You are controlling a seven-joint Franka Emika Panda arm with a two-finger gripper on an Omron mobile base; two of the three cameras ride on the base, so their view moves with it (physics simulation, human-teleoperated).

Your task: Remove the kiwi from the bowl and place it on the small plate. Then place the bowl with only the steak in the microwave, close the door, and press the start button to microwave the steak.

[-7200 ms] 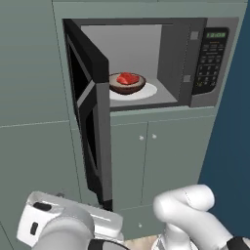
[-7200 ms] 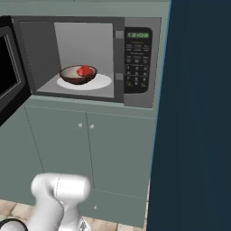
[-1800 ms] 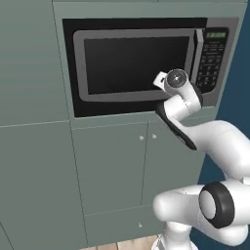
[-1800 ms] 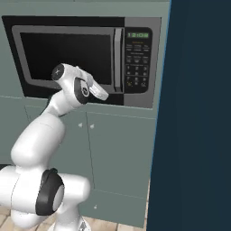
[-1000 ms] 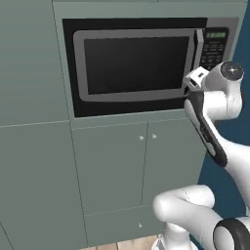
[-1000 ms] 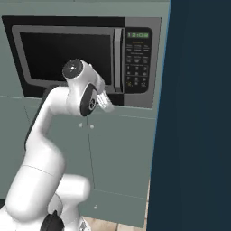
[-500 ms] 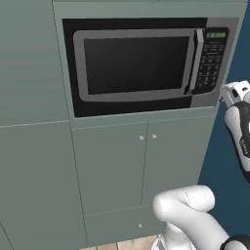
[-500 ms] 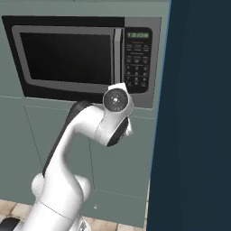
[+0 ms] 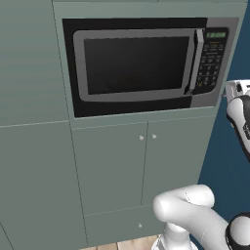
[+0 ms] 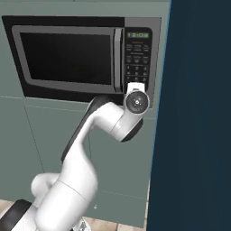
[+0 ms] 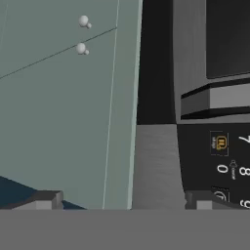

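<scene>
Looking at the large black built-in microwave (image 9: 146,63), I find its wide black door with the silver-grey frame (image 9: 134,63) shut, and the dark window hides whatever sits inside. The door runs long side to side; its vertical silver handle (image 9: 197,61) stands at the right edge, just beside the dark keypad panel (image 10: 137,63). My gripper (image 11: 122,199), fingers spread wide and empty, sits close before the panel's lower corner, tips cut off at the frame edge.

Glossy white arm (image 10: 85,149) of rounded, bulbous segments, dark joint seams, a round grey-ringed wrist cap
</scene>
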